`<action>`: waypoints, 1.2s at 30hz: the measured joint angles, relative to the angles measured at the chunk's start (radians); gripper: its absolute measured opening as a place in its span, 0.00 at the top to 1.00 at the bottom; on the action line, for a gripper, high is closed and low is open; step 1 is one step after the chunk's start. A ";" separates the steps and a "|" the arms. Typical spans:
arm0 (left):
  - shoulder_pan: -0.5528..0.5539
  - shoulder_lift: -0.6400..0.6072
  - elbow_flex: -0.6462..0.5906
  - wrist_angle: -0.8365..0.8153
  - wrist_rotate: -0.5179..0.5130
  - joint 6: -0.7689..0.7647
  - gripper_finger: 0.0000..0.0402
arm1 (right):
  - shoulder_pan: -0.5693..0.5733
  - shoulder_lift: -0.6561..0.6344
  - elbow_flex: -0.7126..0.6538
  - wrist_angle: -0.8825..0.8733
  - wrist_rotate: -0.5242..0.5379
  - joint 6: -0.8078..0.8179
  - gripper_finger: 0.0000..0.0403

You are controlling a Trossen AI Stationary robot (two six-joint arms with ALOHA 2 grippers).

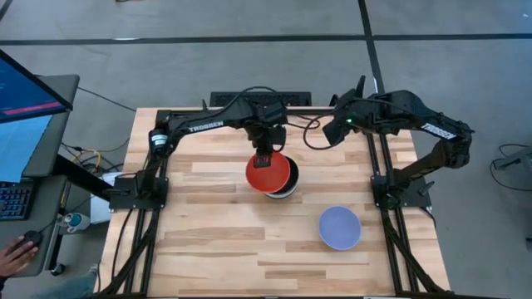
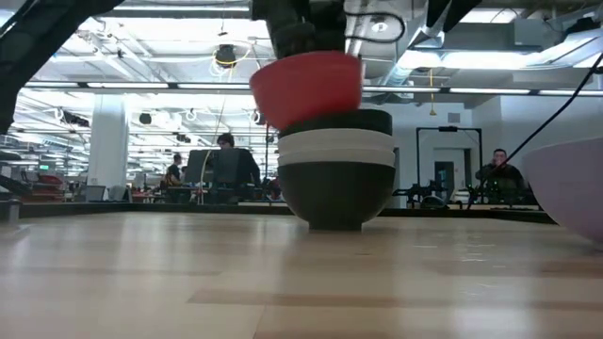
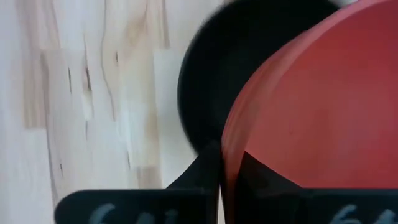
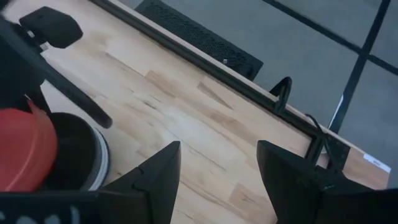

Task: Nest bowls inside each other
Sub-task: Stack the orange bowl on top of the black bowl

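Note:
A red bowl (image 1: pixel 267 172) hangs from my left gripper (image 1: pixel 263 158) just above a nested stack of black and white bowls (image 2: pixel 336 177) standing on its base at mid-table. In the low view the red bowl (image 2: pixel 306 88) is tilted and overlaps the stack's top rim on the left. A pale blue-lavender bowl (image 1: pixel 340 227) sits upright on the table toward the near right; its edge (image 2: pixel 570 184) shows in the low view. My right gripper (image 4: pixel 217 168) is open, raised over the far right part of the table, away from all bowls. My left gripper is shut on the red bowl's rim (image 3: pixel 225 155) at its far side, one finger inside the bowl and one outside, coming from above and pointing down. The bowl is lifted, tilted, hanging below the fingers over the stack; whether it touches the top black bowl I cannot tell.
Both arm bases stand at the table's left and right edges. A black bar (image 1: pixel 260 99) runs along the far edge. A desk with a monitor and keyboard stands beyond the left edge, where a person's hand (image 1: pixel 17 249) rests. Bare wood lies along the near side.

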 joint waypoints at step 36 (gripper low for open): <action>-0.072 0.096 0.173 -0.044 0.010 -0.054 1.00 | 0.189 0.045 -0.041 -0.003 0.000 0.197 0.42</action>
